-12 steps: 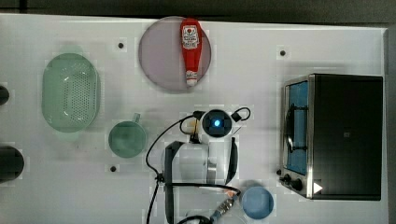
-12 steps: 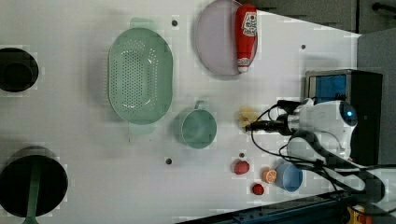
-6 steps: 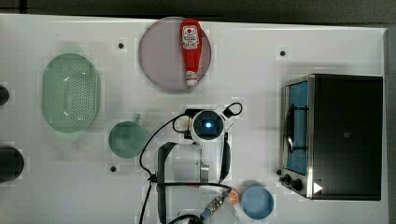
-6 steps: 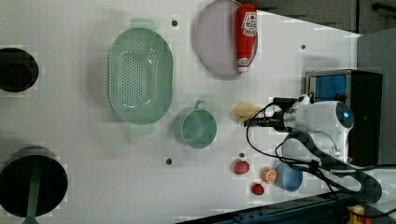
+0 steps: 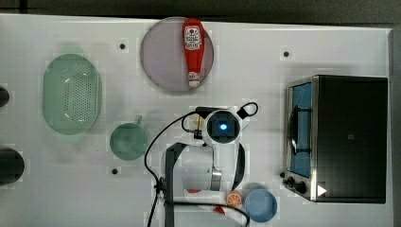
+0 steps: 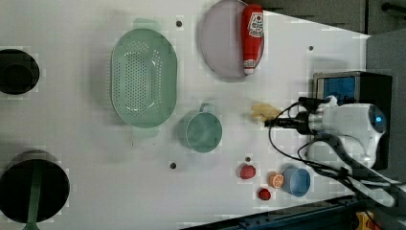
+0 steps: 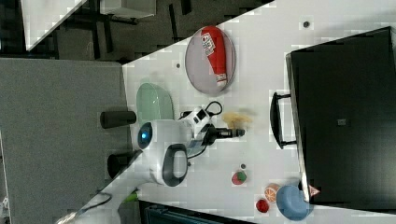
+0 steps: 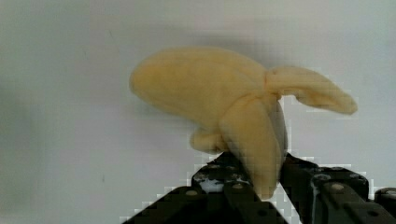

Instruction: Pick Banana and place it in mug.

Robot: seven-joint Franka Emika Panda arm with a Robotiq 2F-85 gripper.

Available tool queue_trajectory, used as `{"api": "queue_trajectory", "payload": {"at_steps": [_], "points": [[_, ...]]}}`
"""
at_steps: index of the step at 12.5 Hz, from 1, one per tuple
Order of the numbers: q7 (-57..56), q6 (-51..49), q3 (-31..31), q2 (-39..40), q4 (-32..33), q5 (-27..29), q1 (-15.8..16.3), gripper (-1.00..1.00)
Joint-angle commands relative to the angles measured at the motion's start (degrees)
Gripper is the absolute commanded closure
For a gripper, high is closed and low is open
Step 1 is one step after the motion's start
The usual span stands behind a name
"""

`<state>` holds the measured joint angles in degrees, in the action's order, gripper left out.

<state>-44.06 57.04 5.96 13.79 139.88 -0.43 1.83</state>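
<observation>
The white table (image 5: 331, 52) is carrying everything in the scene. The black toaster oven (image 5: 347, 137) with its blue glass door is sitting at the top view's right edge, the largest item on the surface. The white Panda arm (image 5: 208, 165) is reaching out over the middle of the table, its wrist showing a lit blue ring in the top view. The oval perforated green colander (image 5: 71, 99) is lying at the top view's left, well apart from the arm. A round grey plate (image 5: 161, 56) is resting near the far edge with a red ketchup bottle (image 5: 193, 49) lying across it. The mug (image 5: 128, 141), translucent green with a small side handle, is standing upright between the colander and the arm, and is holding nothing. A blue bowl (image 5: 260, 205) is sitting near the oven's front corner, with an orange slice (image 5: 233, 199) just beside it and two small red pieces (image 6: 247, 171) close by in the left view. The gripper (image 8: 261, 186) is pointing almost straight down at the table, and its black fingers (image 8: 233, 186) are clamping on one peel flap of the banana (image 8: 210, 93). The banana, pale yellow and partly peeled, is held at the fingertips, between the mug and the oven, well apart from the mug and clear of the table.
</observation>
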Motion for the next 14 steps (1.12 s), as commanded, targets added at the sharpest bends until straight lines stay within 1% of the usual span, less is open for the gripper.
{"api": "queue_trajectory", "payload": {"at_steps": [1, 3, 5, 6, 8, 11, 14], "points": [[-0.76, -11.41, -1.06, -15.31, -4.20, 0.07, -0.32, 0.46], [-0.72, -22.70, -1.19, -22.77, -7.52, 0.06, -0.23, 0.46], [1.34, -33.47, -2.74, -26.53, -11.01, 0.07, -0.06, 0.46], [3.89, -36.81, -3.89, -27.63, -12.20, 0.07, 0.03, 0.46], [9.41, -39.16, -7.64, -29.06, -13.23, 0.08, 0.85, 0.46], [19.06, -39.10, -15.84, -29.03, -12.96, 1.12, 2.30, 0.46], [34.35, -37.70, -23.46, -28.95, -10.62, 8.93, 2.87, 0.46]]}}
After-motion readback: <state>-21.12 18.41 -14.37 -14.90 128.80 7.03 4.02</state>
